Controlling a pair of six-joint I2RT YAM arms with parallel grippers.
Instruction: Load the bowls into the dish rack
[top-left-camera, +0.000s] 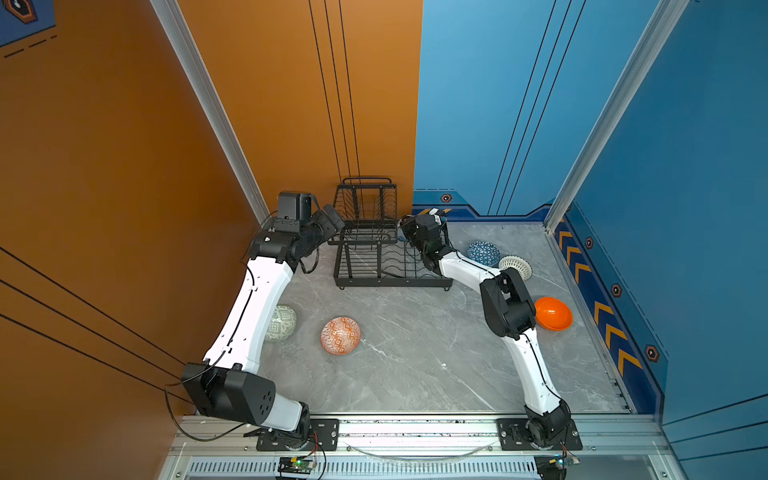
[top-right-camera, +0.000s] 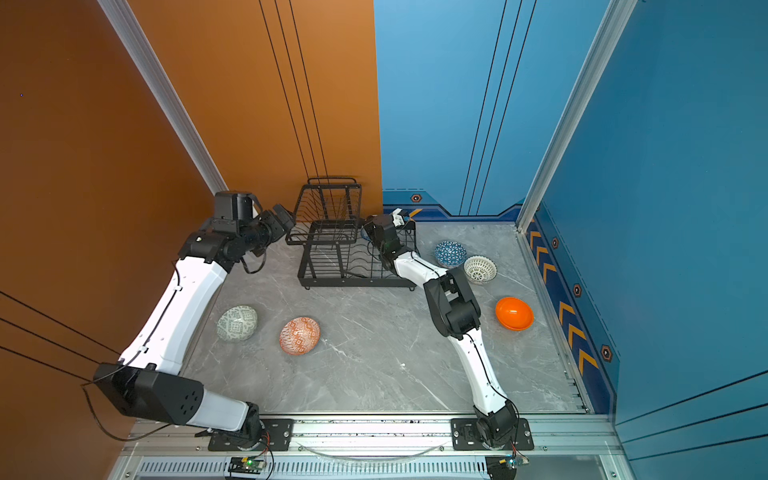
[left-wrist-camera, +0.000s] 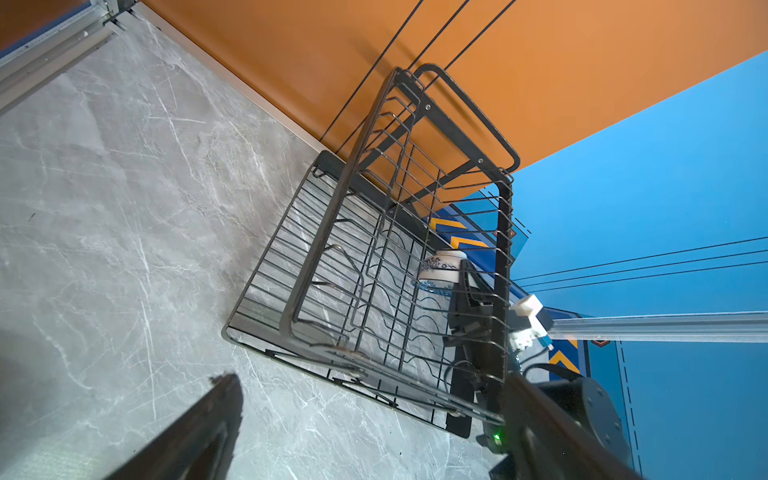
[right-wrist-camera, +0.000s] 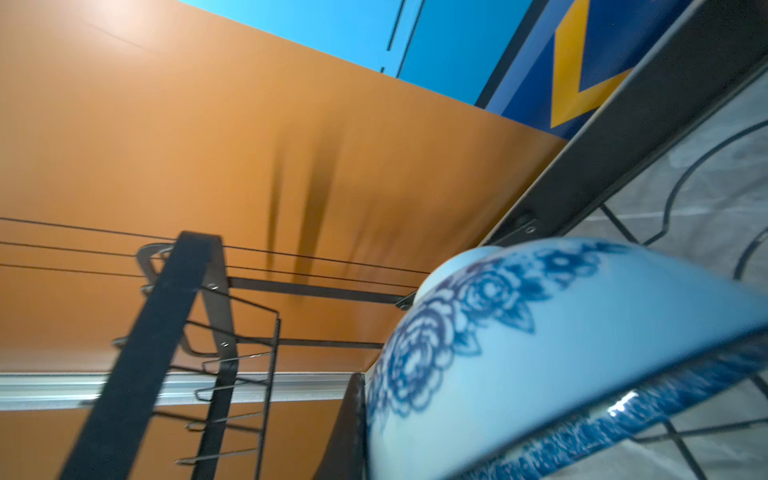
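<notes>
While both top views take in the whole table (top-left-camera: 415, 365), the wrist views carry the grip detail. The left wrist view shows the left gripper (left-wrist-camera: 370, 380) with jaws spread wide, a blurred finger (left-wrist-camera: 199, 428) at each side of frame, nothing held. That view also catches the right gripper (left-wrist-camera: 464, 276) clamped tight on the rim of the blue-white floral bowl (left-wrist-camera: 441, 266), which in a top view is only a blue sliver (top-left-camera: 401, 239) behind the wrist. The right wrist view is mostly that bowl close up, petals and blue rim band, with rack bars behind. The pale green bowl (top-right-camera: 237, 323) shows whole in a top view; in a top view (top-left-camera: 284, 323) the left forearm (top-left-camera: 253, 307) covers part of it. The dish rack (top-left-camera: 395, 284) has the left gripper hovering just beside the left of its raised basket (top-left-camera: 365, 199). The floral bowl is the only bowl inside, tipped on edge just right of the raised basket, over the lower tray (top-right-camera: 361, 266); cannot tell if it rests on the wires. On the table, left to right: the pale green bowl, orange-white geometric bowl (top-left-camera: 340, 336), then right of the rack the blue-white triangle bowl (top-left-camera: 483, 252) just beside the white lattice bowl (top-left-camera: 515, 266), and the plain orange bowl (top-left-camera: 555, 313) near the right edge. The rack backs against the rear wall. A broad stretch of grey table runs between the rack front and the arm bases.
</notes>
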